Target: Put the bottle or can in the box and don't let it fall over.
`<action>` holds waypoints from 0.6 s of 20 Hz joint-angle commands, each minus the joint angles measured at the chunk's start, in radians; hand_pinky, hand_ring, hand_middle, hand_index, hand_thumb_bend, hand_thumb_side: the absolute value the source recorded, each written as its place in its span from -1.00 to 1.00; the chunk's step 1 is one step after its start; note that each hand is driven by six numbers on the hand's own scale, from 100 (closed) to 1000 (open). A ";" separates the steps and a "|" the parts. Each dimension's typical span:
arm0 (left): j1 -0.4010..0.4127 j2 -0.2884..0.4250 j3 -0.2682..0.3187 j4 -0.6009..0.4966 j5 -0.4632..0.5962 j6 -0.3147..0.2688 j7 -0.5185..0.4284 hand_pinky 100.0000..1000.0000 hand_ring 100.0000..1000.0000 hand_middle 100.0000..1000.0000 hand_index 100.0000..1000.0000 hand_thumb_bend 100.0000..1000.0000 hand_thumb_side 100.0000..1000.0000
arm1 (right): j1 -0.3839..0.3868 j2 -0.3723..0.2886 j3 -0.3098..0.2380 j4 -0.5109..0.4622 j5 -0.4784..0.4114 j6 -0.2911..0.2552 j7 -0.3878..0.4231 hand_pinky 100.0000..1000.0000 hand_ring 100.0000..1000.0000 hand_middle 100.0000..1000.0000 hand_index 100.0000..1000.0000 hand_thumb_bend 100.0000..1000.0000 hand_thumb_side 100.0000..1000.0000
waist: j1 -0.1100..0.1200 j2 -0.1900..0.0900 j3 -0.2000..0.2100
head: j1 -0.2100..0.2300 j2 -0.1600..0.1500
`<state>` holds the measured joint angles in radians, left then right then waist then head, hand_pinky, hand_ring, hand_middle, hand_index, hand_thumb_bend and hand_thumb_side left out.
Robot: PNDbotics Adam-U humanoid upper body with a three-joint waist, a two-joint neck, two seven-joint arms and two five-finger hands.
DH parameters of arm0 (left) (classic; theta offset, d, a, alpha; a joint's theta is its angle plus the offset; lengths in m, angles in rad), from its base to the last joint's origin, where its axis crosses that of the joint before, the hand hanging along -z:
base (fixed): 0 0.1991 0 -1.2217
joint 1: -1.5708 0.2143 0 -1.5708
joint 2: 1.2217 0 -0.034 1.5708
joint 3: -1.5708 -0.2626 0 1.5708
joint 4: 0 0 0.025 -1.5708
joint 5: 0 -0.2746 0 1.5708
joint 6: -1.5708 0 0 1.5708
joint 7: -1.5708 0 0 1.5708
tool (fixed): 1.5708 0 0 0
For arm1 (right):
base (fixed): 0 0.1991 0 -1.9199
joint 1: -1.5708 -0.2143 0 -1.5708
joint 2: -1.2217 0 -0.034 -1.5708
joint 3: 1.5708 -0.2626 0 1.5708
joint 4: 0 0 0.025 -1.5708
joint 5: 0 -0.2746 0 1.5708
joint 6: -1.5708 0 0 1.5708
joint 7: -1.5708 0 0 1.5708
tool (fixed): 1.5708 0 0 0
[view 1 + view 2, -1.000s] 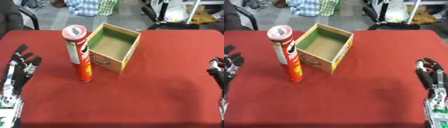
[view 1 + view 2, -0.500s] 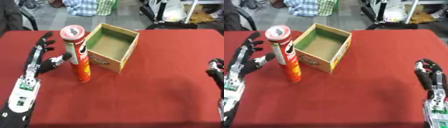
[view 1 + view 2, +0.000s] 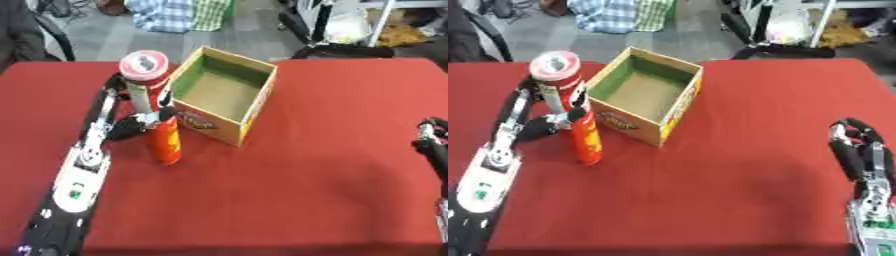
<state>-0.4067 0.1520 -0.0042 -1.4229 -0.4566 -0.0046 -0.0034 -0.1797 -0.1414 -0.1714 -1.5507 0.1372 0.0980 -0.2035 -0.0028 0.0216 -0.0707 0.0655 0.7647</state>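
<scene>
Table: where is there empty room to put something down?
The red table is bare between the box and the right hand, and along the near edge. Inside the box is free too. It is crowded at the left, where the left hand wraps the can close beside the box.

A lab: red test table (image 3: pixel 332 165), metal stands (image 3: pixel 337 20) behind.

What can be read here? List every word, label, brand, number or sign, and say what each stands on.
No text here can be read.
Tall red can: coloured print on its side, too blurred to read.
Cardboard box: a red and yellow logo on its front wall, too blurred to read.
Left hand, around the can: small markings on the forearm behind it, unreadable.
</scene>
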 commanded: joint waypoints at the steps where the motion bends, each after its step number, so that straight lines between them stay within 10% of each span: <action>1: -0.022 0.002 -0.005 0.008 0.012 -0.009 -0.008 0.55 0.67 0.77 0.89 0.66 0.09 | -0.013 -0.007 0.002 -0.009 0.003 0.001 -0.002 0.31 0.11 0.18 0.60 -1.00 0.01 | -0.005 -0.019 -0.002 | 0.003 0.005; 12: 0.030 0.000 -0.009 0.014 0.066 -0.066 -0.135 0.56 0.62 0.50 0.64 0.39 0.03 | -0.014 -0.006 0.001 -0.008 0.002 0.004 -0.008 0.30 0.11 0.17 0.60 -1.00 0.04 | -0.006 -0.020 0.005 | -0.005 0.005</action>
<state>-0.3672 0.1478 -0.0095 -1.3941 -0.4014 -0.0645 -0.1215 -0.1802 -0.1360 -0.1714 -1.5505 0.1372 0.1018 -0.2082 -0.0029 0.0216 -0.0670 0.0616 0.7647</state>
